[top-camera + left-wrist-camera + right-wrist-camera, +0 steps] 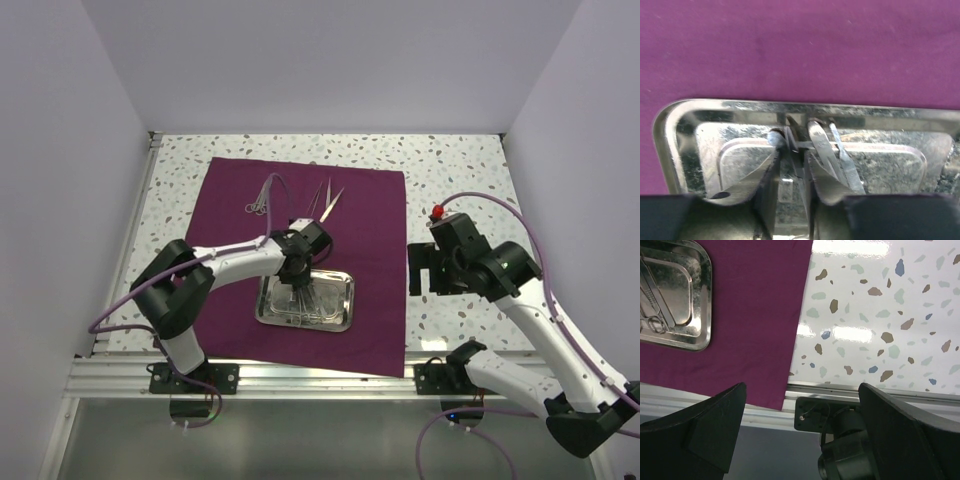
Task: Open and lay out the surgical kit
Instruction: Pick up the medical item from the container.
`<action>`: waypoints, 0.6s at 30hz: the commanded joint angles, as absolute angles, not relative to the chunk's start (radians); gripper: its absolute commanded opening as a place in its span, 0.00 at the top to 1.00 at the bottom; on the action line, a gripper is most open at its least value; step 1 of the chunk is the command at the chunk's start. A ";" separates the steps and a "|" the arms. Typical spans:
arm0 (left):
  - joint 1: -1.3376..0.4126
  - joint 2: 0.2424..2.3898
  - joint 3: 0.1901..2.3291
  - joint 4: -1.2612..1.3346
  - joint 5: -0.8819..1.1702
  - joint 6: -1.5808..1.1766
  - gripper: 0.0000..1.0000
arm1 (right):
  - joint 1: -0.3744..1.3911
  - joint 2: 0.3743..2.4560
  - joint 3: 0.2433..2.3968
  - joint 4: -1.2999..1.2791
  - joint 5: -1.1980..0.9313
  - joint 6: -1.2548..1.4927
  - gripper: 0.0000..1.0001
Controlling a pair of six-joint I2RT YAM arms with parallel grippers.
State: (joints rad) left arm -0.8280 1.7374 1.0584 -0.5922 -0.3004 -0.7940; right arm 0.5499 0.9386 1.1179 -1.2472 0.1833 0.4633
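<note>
A big purple cloth [370, 260] lies flat on the speckled table [460, 170]. A shiny steel tray [340, 300] sits on the near part of the cloth, a bit left of the middle. The left claw [298, 283] points down into the tray. In the left wrist view its 2 fingers [762, 175] reach down onto the tray floor with a small gap between them. A thin silver tool [799, 162] stands in that gap. I cannot tell if the fingers squeeze the tool or only stand beside it. Another thin tool [842, 157] lies just right of the fingers in the tray. Ring-handled tools [262, 195] lie on the far part of the cloth, toward the left. Tweezers [328, 198] lie near them, to their right, also on the cloth and apart from the tray. The right claw [430, 268] hangs over the bare table, just past the right edge of the cloth. Its 2 fingers [702, 432] are spread wide and there is nothing between them. In the right wrist view, 1 more ring-handled tool [655, 315] lies in the tray.
</note>
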 commanded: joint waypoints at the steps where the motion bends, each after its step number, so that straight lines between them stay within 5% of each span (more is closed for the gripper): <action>1: -0.804 1.760 1.008 -0.555 -0.296 -0.792 0.74 | 0.552 0.950 1.140 -1.255 0.183 0.457 0.02; 8: -0.785 1.759 0.965 -0.526 -0.262 -0.776 1.00 | 0.554 0.976 1.137 -1.239 0.187 0.456 0.02; 18: -0.779 1.666 1.066 -0.659 -0.268 -0.752 1.00 | 0.555 0.986 1.117 -1.224 0.193 0.462 0.02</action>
State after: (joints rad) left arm -0.7906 1.7027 1.0241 -0.5629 -0.2783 -0.7708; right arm 0.5499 0.9882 1.1172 -1.2404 0.1856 0.4637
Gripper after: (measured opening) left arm 0.019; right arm 0.982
